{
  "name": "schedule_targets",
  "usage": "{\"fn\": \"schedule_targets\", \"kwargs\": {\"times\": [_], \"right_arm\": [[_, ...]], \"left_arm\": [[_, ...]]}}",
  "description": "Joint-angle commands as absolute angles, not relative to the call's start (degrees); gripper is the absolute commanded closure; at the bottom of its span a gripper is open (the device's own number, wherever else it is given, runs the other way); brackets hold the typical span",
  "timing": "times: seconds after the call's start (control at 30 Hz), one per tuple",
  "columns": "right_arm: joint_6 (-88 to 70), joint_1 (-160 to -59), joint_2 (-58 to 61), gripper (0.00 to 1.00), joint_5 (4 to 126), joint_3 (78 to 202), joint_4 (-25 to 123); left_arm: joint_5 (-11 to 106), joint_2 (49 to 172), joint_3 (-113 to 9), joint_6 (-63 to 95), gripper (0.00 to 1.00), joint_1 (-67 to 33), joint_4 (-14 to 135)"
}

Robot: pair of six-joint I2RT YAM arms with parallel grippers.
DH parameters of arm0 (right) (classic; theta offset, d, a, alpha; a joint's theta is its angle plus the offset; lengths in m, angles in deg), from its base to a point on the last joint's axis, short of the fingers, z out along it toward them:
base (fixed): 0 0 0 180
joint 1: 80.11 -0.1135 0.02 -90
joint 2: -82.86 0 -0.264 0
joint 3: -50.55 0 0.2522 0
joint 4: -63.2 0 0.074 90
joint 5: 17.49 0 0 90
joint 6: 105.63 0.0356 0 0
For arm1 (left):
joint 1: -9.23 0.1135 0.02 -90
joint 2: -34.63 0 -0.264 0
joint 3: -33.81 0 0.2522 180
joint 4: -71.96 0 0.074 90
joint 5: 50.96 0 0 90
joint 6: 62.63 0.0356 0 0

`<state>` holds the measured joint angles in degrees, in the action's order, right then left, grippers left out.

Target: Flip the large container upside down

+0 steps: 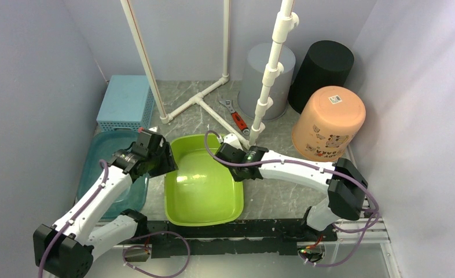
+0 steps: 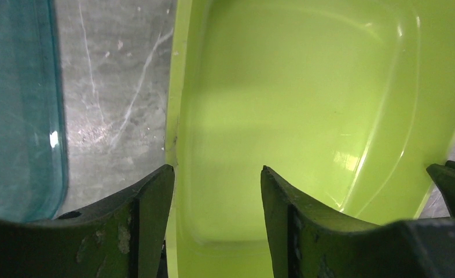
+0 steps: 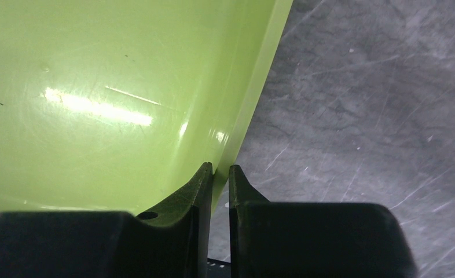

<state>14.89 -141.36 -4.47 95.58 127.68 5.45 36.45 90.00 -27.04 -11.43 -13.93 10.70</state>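
Pinching green tub (image 1: pixel 205 188) rim, mid-frame, with right claw (image 3: pixel 220 169).
Straddling opposite rim with left claw (image 2: pixel 216 172), open and empty; risks slipping mid-flip from one thin pinch, dropping upright.

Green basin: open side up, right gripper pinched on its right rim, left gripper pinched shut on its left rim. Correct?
Not quite. The left gripper is open, not shut: the left wrist view shows its fingers standing apart on either side of the left rim of the green basin. The rest holds: the basin sits open side up and the right gripper is pinched on its right rim.
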Motion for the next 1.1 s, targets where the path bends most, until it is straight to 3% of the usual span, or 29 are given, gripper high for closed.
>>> {"fn": "schedule_targets", "kwargs": {"times": [0.0,0.47,0.57,0.7,0.8,1.07], "right_arm": [[8.27,-141.39,-5.20,1.00,97.29,130.97,5.31],[10.83,-141.38,-5.97,0.96,94.33,129.73,9.47],[12.01,-141.38,-5.90,0.92,94.39,130.13,9.71],[18.10,-140.32,-3.16,0.79,92.25,128.61,12.68],[23.17,-138.92,0.72,0.73,88.04,124.49,19.03],[35.80,-134.73,11.48,0.54,80.16,110.28,38.61]], "left_arm": [[36.39,89.81,-25.07,-15.98,0.39,-13.80,11.73],[29.90,90.32,-17.20,-22.95,0.38,-13.82,13.06],[32.12,91.40,-16.34,-22.76,0.49,-13.80,14.88],[35.24,91.37,-15.11,-23.20,0.80,-13.81,17.36],[35.49,90.97,-14.50,-22.50,0.95,-13.82,17.08],[35.57,90.81,-14.16,-16.77,0.97,-13.83,17.21]]}}
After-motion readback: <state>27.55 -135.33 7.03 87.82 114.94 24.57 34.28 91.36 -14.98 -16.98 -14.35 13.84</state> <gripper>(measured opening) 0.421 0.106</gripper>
